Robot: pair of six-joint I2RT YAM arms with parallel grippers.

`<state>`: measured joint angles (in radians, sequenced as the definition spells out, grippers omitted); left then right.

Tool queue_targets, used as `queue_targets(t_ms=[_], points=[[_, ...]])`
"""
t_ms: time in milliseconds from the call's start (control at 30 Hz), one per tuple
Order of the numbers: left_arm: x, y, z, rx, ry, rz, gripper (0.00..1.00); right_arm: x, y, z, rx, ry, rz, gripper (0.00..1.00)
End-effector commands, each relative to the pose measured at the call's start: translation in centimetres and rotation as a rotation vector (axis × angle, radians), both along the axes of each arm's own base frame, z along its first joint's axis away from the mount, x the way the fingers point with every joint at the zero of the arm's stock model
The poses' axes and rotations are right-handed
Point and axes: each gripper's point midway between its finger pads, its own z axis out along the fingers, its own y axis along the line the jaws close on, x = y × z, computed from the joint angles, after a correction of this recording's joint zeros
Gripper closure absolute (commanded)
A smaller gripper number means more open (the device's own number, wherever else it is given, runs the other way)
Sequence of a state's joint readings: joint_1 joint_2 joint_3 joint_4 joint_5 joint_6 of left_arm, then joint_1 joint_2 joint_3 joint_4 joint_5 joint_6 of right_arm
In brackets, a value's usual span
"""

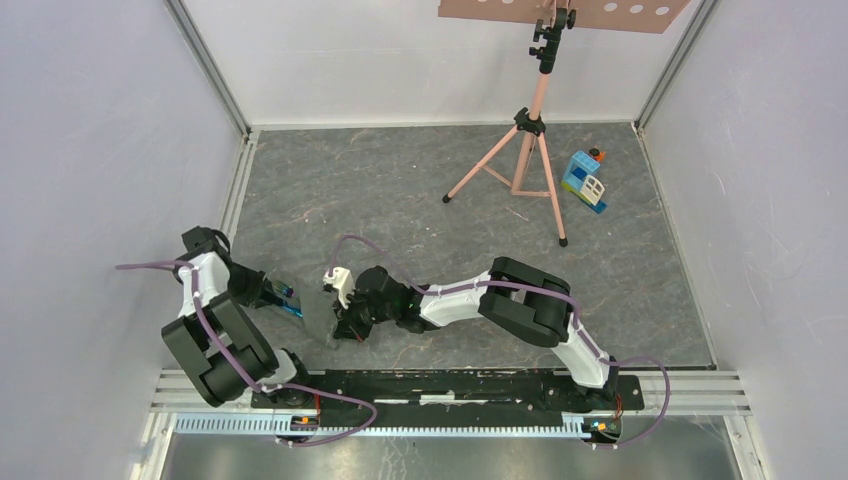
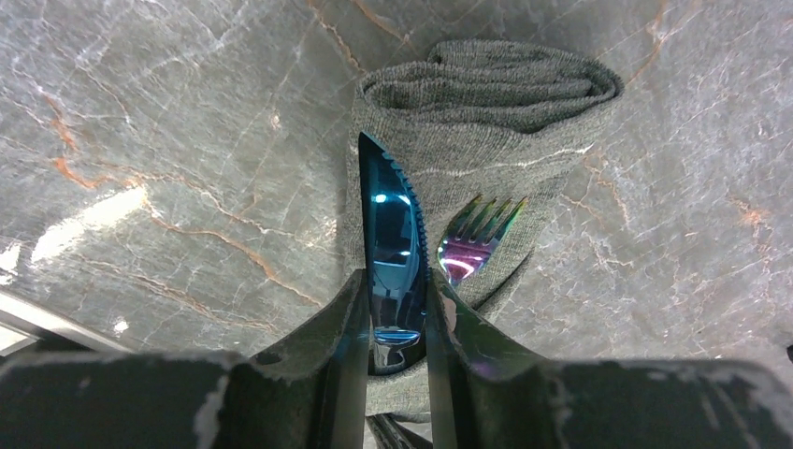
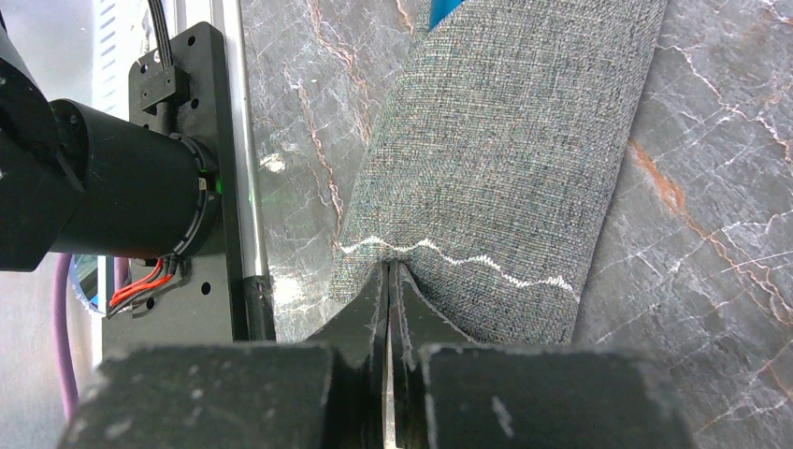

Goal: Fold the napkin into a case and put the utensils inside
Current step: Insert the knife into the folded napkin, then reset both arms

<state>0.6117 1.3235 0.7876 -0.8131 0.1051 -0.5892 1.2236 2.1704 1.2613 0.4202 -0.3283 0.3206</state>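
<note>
left gripper (image 2: 393, 285) jaws clamped on knife (image 2: 391, 220), blade pointing to 12 o'clock over folded napkin (image 2: 486, 103). fork (image 2: 472, 245) lay on napkin at knife's 3 o'clock. right gripper (image 3: 388, 273) jaws together at napkin's stitched edge; hold on cloth unclear.

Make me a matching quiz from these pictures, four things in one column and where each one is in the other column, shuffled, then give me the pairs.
1. knife
2. fork
3. napkin
4. toy house

A. at the far right, beside the tripod
B. edge pinched in the shut right hand
C. gripped between the fingers of the left hand
D. tines over the cloth, next to the blade

Pairs: 1-C, 2-D, 3-B, 4-A
</note>
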Motion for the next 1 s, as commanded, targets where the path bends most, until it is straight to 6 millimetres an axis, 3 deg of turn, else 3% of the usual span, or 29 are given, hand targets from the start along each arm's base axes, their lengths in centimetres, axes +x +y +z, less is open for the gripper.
queue_targets(t_ms=[0, 400, 533, 733, 867, 933, 967], points=[[-0.5, -1.0, 0.0, -0.031, 0.038, 0.018, 0.98, 0.2, -0.2, -0.9, -0.015, -0.013, -0.022, 1.0], [-0.3, -3.2, -1.6, -0.05, 0.101, -0.084, 0.96, 0.3, -0.1, -0.9, -0.019, -0.013, -0.026, 1.0], [-0.6, -3.3, -1.6, -0.051, 0.122, -0.088, 0.87, 0.3, -0.3, -0.9, -0.021, -0.016, -0.028, 0.99], [-0.5, -2.8, -0.4, -0.014, 0.102, -0.088, 0.61, 0.3, -0.4, -0.9, -0.023, -0.019, -0.03, 0.99], [0.0, -1.9, 1.8, 0.044, 0.066, -0.129, 0.53, 0.4, -0.4, -0.9, -0.023, -0.021, -0.032, 0.99], [0.2, -1.7, 3.4, 0.073, 0.035, -0.14, 0.41, 0.3, -0.4, -0.9, -0.027, -0.022, -0.032, 1.0], [0.2, -1.6, 4.0, 0.091, 0.025, -0.146, 0.4, 0.4, -0.4, -0.9, -0.029, -0.022, -0.033, 0.99]])
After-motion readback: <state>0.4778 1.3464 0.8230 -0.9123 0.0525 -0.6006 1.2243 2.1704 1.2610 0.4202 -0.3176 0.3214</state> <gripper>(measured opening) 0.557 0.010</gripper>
